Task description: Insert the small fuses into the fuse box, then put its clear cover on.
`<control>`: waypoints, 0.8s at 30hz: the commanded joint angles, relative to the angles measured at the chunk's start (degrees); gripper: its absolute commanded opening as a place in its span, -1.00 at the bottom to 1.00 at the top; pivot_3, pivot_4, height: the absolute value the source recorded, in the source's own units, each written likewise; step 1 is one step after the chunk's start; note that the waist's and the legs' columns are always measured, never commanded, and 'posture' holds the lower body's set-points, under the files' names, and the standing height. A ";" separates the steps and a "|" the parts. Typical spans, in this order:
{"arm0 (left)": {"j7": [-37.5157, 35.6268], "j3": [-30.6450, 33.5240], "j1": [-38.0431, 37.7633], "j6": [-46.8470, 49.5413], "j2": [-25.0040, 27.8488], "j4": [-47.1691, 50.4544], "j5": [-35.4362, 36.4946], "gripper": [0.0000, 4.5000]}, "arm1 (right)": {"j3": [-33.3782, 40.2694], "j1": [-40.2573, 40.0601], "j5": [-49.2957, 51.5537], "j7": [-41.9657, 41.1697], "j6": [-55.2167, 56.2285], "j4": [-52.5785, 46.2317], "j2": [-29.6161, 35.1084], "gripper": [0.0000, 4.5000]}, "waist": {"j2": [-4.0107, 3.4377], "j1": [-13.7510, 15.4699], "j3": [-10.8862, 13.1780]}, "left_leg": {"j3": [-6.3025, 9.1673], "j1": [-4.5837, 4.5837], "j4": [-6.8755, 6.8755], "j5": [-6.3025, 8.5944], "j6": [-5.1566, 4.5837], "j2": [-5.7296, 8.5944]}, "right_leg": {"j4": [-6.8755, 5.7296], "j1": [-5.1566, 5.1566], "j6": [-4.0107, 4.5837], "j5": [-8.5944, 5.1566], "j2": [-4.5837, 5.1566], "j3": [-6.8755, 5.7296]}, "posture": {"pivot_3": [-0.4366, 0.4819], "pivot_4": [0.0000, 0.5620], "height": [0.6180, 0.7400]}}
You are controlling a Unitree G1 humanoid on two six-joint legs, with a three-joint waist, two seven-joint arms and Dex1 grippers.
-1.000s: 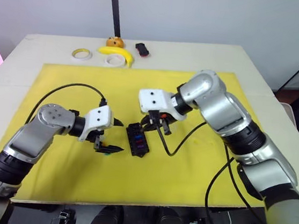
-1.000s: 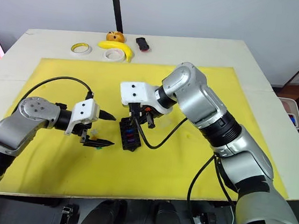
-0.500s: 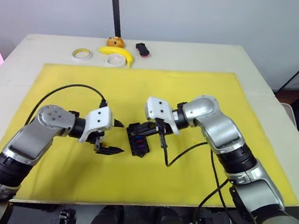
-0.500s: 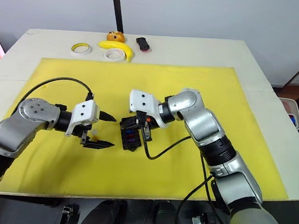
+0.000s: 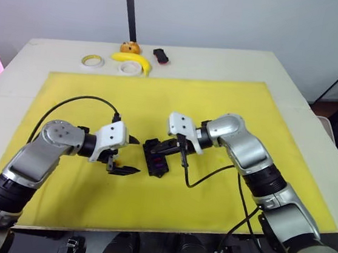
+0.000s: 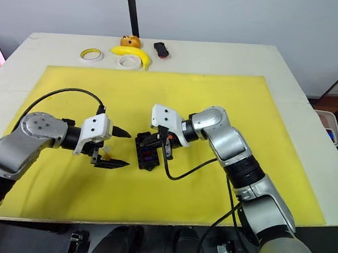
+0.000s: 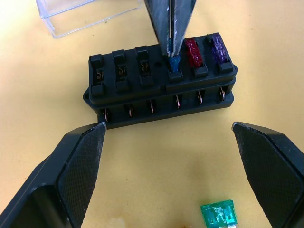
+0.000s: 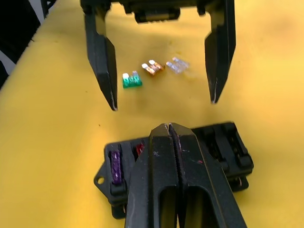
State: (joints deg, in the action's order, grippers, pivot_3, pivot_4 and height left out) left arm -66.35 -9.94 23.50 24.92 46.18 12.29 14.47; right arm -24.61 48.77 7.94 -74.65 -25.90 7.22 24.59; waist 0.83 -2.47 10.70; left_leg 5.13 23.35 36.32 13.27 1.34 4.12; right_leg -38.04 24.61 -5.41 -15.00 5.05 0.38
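Right tool [image 7: 170, 40] clenched on blue fuse [image 7: 174, 62] over fuse box [image 7: 159, 85]; left tool [image 6: 113, 147] released at 9 o'clock. Could jam if tilted.

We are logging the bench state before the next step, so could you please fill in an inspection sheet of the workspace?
Surface: yellow mat on pale table.
Job's things: fuse box holds purple, red and blue fuse; green fuse and two others loose; clear cover behind box.
Clutter: tape rolls, banana.
Grippers: right gripper shut on blue fuse; left gripper open.
Cables: black, on both arms.
Surroundings: grey wall.
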 commanded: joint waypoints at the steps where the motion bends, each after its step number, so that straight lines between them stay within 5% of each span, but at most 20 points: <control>1: 0.04 1.67 0.38 0.05 0.89 1.71 0.72 1.00 | -0.69 -0.27 -0.35 -0.56 1.37 -0.27 -0.19 -0.99 | 0.00 -0.01 0.00 | 0.00 0.00 0.00 0.00 0.00 0.00 | 0.00 0.00 0.00 0.00 0.00 0.00 | -0.05 -0.47 1.00; 24: 0.22 1.90 0.74 -0.12 1.15 1.25 0.72 1.00 | -7.67 -3.41 -9.02 -1.00 10.39 7.38 1.99 -0.99 | 0.01 0.09 -0.07 | -0.01 -0.37 -0.02 0.00 0.00 0.00 | 0.02 -0.40 0.00 0.00 0.00 0.00 | -0.05 -0.47 1.00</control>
State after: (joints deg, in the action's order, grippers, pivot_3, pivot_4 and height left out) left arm -66.20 -9.94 23.42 25.46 46.78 12.37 14.50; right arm -28.29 47.84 3.49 -74.83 -14.45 11.12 24.67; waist 0.84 -2.39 10.63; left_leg 5.12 22.90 36.28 13.27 1.34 4.13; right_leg -38.00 24.14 -5.41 -15.00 5.05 0.38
